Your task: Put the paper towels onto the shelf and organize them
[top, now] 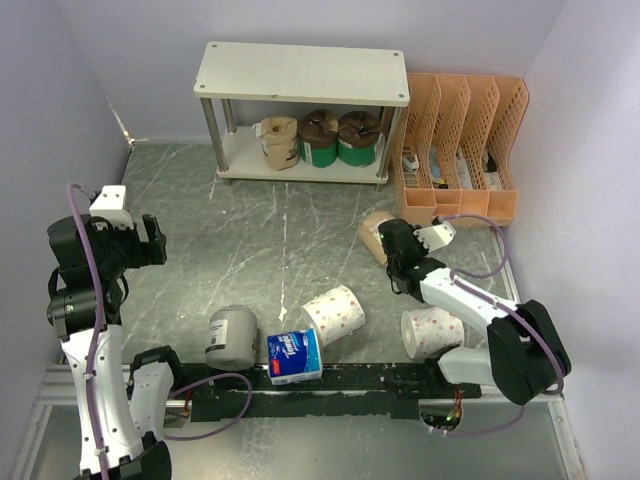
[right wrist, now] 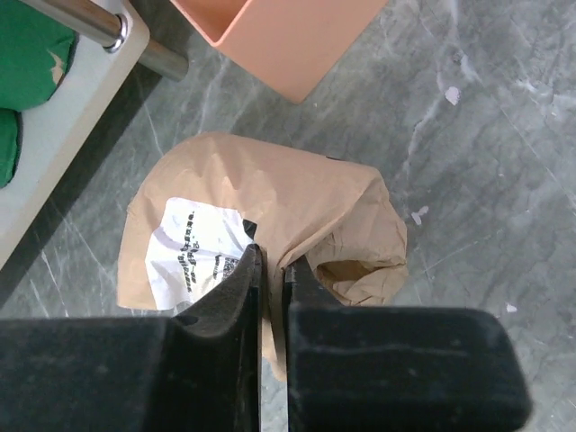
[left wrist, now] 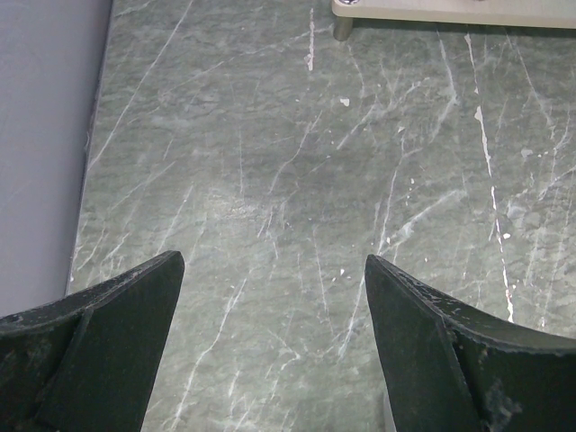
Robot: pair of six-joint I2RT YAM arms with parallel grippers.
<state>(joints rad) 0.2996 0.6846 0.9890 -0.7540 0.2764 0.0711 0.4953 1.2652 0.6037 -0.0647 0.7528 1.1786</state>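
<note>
At the left, the left gripper (left wrist: 274, 270) hangs over the bare table (left wrist: 270, 135), jaws spread wide and holding nothing. Three paper towels (top: 320, 137) sit on the lower board of the shelf (top: 300, 70). To the right, near its leg, the right gripper (right wrist: 273, 265) has its jaws almost closed, pinching the wrapper of the tan roll (right wrist: 297, 198).

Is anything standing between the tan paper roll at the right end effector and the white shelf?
Nothing visible lies between the tan kraft-wrapped roll and the off-white two-tier shelf. The orange perforated file organizer stands beside that path, not across it.
</note>
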